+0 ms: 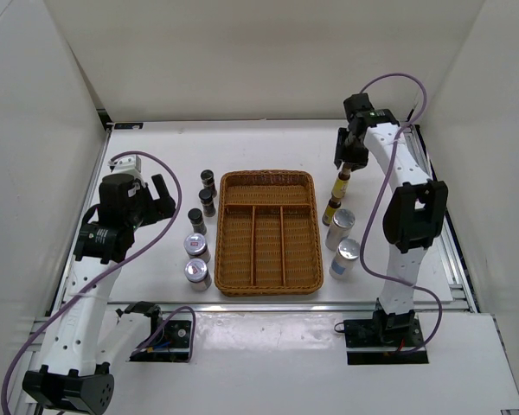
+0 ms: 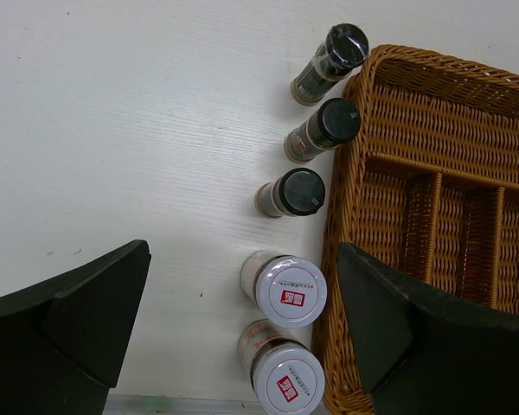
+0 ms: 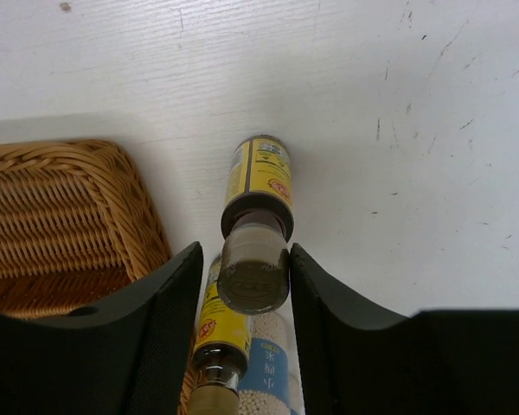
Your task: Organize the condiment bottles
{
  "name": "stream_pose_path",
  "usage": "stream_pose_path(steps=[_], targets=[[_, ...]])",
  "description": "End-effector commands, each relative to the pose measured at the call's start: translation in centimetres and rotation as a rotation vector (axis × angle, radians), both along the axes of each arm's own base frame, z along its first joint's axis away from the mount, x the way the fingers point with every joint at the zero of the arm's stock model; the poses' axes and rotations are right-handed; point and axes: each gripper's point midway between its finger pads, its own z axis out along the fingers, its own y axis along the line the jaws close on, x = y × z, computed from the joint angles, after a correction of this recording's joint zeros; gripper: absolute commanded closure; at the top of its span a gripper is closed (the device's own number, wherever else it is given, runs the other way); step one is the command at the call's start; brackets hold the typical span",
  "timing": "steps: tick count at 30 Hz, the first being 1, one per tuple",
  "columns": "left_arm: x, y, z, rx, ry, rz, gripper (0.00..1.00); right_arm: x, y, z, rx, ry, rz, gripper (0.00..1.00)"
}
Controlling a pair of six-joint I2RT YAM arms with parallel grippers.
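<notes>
right gripper (image 3: pixel 245 257) straddles amber bottle (image 3: pixel 259 173) cap (contact unclear); left gripper (image 2: pixel 242 249) agape

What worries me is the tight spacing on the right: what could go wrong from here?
1. The right hand brackets only the cap of the far amber bottle. Held that high, the bottle could swing or slip once lifted.
2. The second amber bottle stands right beside it, close against the basket. The hand could knock it over while closing or rising.
</notes>
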Motion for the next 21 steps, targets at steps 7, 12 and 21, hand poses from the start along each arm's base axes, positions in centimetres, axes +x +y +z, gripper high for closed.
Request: stream_pose_path(steps=[7,12,21], targets=[[-0.2,0.2,0.5,0.005,-0.020,0.011,0.00,0.6,-0.8,0.7,-0.031,-0.030,-0.021,0.64],[-0.2,0.4,0.5,0.010,-0.020,0.019,0.00,0.7,-1.9,3.1,-0.074,-0.095,-0.050,0.74],[-0.2,0.4,0.5,0.010,-0.020,0.019,0.00,0.0,-1.2,10.9,-0.063,-0.276,-0.038,0.86]])
